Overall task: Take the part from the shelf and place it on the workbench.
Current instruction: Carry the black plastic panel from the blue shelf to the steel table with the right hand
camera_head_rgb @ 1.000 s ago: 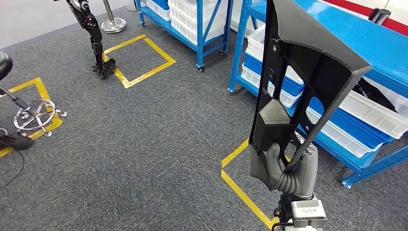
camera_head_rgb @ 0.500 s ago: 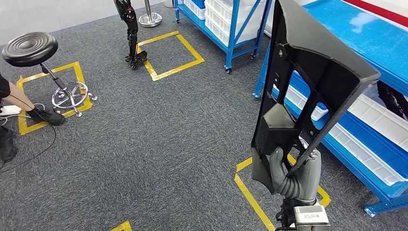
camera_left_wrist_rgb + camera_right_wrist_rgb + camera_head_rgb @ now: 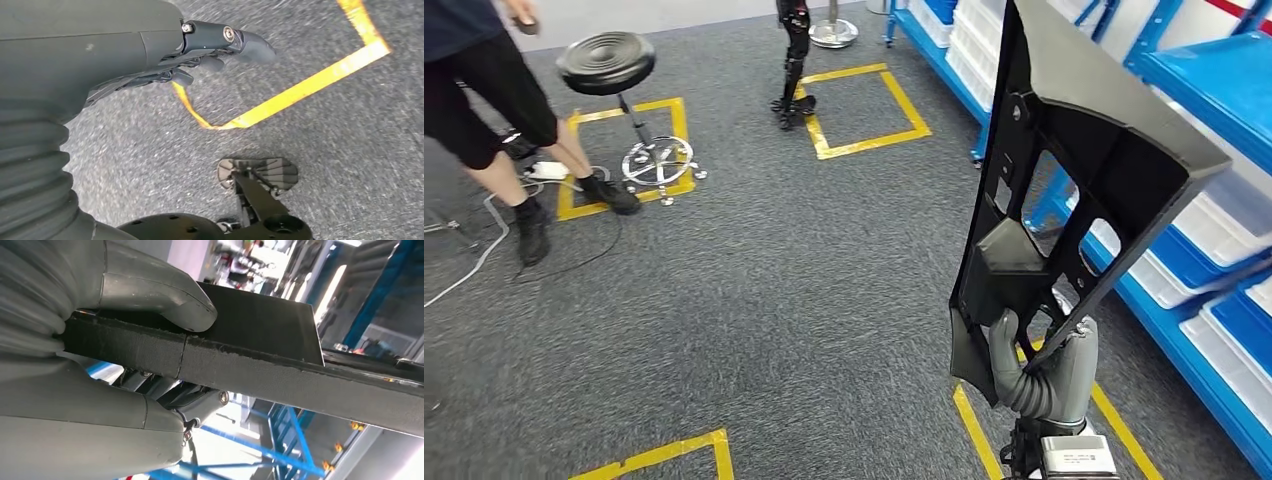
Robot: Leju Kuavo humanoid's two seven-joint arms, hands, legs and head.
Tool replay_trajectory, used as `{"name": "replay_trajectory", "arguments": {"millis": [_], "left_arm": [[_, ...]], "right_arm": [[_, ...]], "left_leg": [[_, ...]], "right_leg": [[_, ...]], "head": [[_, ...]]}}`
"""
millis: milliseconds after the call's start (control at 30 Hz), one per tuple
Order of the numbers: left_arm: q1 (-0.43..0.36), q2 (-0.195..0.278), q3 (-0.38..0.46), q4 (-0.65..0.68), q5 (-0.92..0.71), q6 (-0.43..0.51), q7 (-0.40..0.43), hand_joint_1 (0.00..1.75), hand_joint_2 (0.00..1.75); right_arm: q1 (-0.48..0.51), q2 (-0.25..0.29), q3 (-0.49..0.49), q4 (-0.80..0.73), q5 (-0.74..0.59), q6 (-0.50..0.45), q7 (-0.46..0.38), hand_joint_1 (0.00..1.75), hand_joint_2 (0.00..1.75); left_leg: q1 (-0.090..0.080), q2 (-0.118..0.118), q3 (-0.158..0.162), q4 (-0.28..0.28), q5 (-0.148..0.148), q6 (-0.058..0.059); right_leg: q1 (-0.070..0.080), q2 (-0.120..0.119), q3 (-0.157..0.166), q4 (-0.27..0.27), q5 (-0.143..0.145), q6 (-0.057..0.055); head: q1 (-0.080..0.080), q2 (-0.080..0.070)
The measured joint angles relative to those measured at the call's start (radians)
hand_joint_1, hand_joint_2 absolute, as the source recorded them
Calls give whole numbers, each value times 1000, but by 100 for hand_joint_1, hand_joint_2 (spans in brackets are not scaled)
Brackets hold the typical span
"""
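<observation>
The part [image 3: 1074,170] is a long black moulded panel with several cut-outs, standing upright in the right half of the head view. My right hand [image 3: 1036,372] grips it at its lower end. In the right wrist view the grey thumb [image 3: 150,295] presses on the part's [image 3: 280,375] black edge, with the palm underneath. My left hand [image 3: 100,55] hangs above the grey carpet, its dark fingers [image 3: 240,40] stretched out and holding nothing.
A blue shelf [image 3: 1214,90] with white bins runs along the right. A person's legs [image 3: 494,100] stand at the far left beside a black stool [image 3: 609,65] and a floor cable [image 3: 474,260]. Yellow tape squares [image 3: 864,100] mark the carpet.
The camera has turned left: shelf, stool and tape marks slid to the right in the picture, and a person came into view. The part stays upright in my right hand.
</observation>
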Motion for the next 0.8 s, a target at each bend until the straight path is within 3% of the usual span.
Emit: {"name": "replay_trajectory", "arguments": {"millis": [33, 100, 133, 200, 267, 333, 367, 400, 500, 533, 600, 633, 700, 767, 800], "left_arm": [[1, 0, 0, 0, 0, -3, 3, 0, 175], [6, 2, 0, 0, 1, -13, 5, 0, 175], [8, 3, 0, 0, 2, -18, 5, 0, 175], [9, 5, 0, 0, 3, -25, 4, 0, 175], [6, 5, 0, 0, 4, -28, 3, 0, 175], [5, 5, 0, 0, 4, -29, 3, 0, 175], [6, 5, 0, 0, 4, -29, 3, 0, 175], [7, 5, 0, 0, 4, -29, 3, 0, 175], [4, 6, 0, 0, 4, -25, 8, 0, 175], [2, 6, 0, 0, 4, -23, 9, 0, 175], [2, 7, 0, 0, 6, -22, 10, 0, 175], [2, 8, 1, 0, 7, -23, 9, 0, 175], [2, 9, 1, 0, 14, -29, 2, 0, 175], [-1, 10, 3, -1, 21, -34, -10, 0, 175], [-2, 10, 4, -1, 26, -36, -15, 0, 175]], "right_arm": [[0, 0, 0, 0, 0, 1, 1, 175, 175], [-2, 0, 0, 0, -1, 4, 3, 175, 175], [-4, 0, 0, 0, -1, 5, 3, 175, 175], [-6, 1, 0, 0, -1, 6, 4, 175, 175], [-5, 1, 0, 0, -1, 6, 4, 175, 175], [-5, 1, 0, 1, -1, 6, 4, 175, 175], [-5, 1, 0, 1, -1, 6, 4, 175, 175], [-5, 1, 0, 1, -1, 6, 4, 175, 175], [-6, 1, 0, 1, -1, 6, 4, 175, 175], [-7, 1, 0, 1, -1, 6, 4, 175, 175], [-9, 1, 1, 1, 0, 7, 4, 175, 175], [-11, 1, 1, 1, 0, 7, 4, 175, 175], [-12, 1, 1, 0, 1, 9, 3, 175, 175], [-12, 0, 2, 1, 2, 13, 3, 175, 175], [-12, 0, 2, 3, 3, 16, 2, 175, 175]], "left_leg": [[-1, -10, -3, -1, 3, -6], [0, -28, -9, -5, 10, -20], [1, -21, -14, -1, 8, -25], [-1, 34, -40, 55, -30, -31], [-1, 95, -99, 184, -103, -35], [3, 113, -140, 281, -139, -38], [4, 117, -134, 278, -130, -39], [5, 124, -106, 235, -106, -39], [-1, 187, 6, 50, -44, -29], [-4, 199, 19, 24, -41, -24], [-10, 179, 15, 16, -42, -11], [-9, 166, 15, 13, -39, -4], [-5, 139, 16, 5, -31, 9], [-2, 112, 13, 3, -26, 18], [-3, 96, 11, 3, -25, 20]], "right_leg": [[1, 8, 8, -19, 6, -7], [3, -15, 11, -21, 13, -26], [2, -27, 14, -22, 17, -34], [-1, -53, 17, -27, 22, -49], [6, -82, 17, -27, 21, -56], [12, -114, 17, -27, 19, -58], [13, -129, 17, -27, 18, -59], [13, -142, 19, -26, 17, -58], [22, -176, 26, -24, 8, -48], [26, -186, 28, -24, 5, -43], [29, -207, 32, -26, 2, -34], [27, -206, 32, -23, -1, -29], [22, -157, 9, 27, -31, -26], [19, -90, -55, 155, -87, -34], [18, -76, -91, 224, -110, -36]], "head": [[0, 0], [-1, 0], [-1, 0], [-6, 0], [-11, 0], [-12, 0], [-12, 0], [-12, 0], [-11, 0], [-9, 0], [-5, 0], [-5, 0], [-3, 0], [1, 0], [2, 0]]}}
